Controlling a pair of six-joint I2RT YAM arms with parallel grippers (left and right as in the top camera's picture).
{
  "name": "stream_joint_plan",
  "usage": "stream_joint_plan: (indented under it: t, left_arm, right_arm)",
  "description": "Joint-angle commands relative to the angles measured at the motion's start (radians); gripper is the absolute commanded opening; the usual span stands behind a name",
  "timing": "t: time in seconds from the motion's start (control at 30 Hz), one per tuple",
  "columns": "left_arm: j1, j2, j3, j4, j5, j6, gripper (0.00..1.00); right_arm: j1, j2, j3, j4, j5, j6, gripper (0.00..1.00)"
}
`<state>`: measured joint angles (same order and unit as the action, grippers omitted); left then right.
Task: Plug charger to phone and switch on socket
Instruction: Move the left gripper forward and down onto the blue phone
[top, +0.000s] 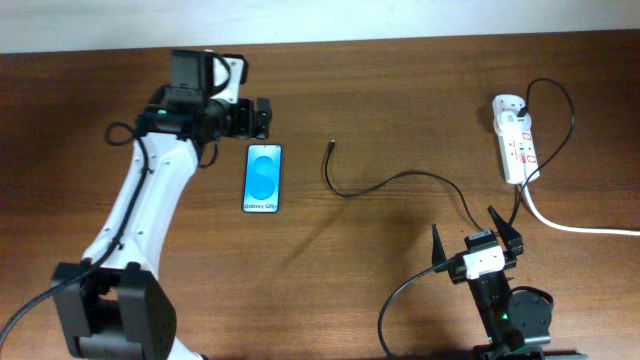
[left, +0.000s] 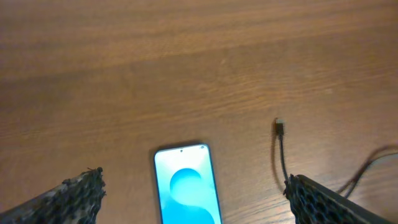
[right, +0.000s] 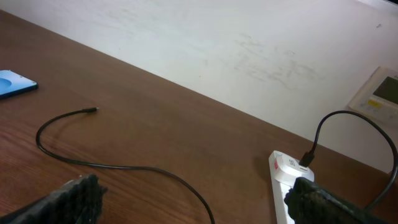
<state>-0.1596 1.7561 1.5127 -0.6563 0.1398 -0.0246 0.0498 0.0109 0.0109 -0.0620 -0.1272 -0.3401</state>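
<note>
The charger (top: 400, 180) is a thin, limp black cable, light and floppy. It snakes across the middle of the wooden desk (top: 400, 80) to the socket (top: 512, 140), a rigid white plastic strip near the far right corner. It is probably best gripped at its stiff plug tip (top: 331, 144), near the glassy, slippery phone (top: 262, 178) lying flat left of centre. The left gripper (top: 260, 118) and right gripper (top: 473, 240) both gape, empty.
</note>
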Motion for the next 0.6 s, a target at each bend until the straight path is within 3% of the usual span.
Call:
stream_joint_plan:
  t: [0.0, 0.1, 0.33, 0.57]
  left_arm:
    - [-0.021, 0.041, 0.017, -0.039, -0.159, -0.149, 0.99]
    - [-0.021, 0.121, 0.088, -0.159, -0.143, -0.169, 0.99]
    - [-0.028, 0.458, 0.58, -0.643, -0.109, -0.135, 0.99]
    - [-0.055, 0.55, 0.583, -0.617, -0.097, -0.137, 0.99]
  right_arm:
    - [0.009, -0.008, -0.005, -0.005, 0.008, 0.007, 0.98]
    - [0.009, -0.008, -0.005, -0.005, 0.008, 0.007, 0.98]
    - [0.009, -0.008, -0.005, -0.005, 0.008, 0.007, 0.98]
    - [0.009, -0.008, -0.005, -0.005, 0.008, 0.007, 0.98]
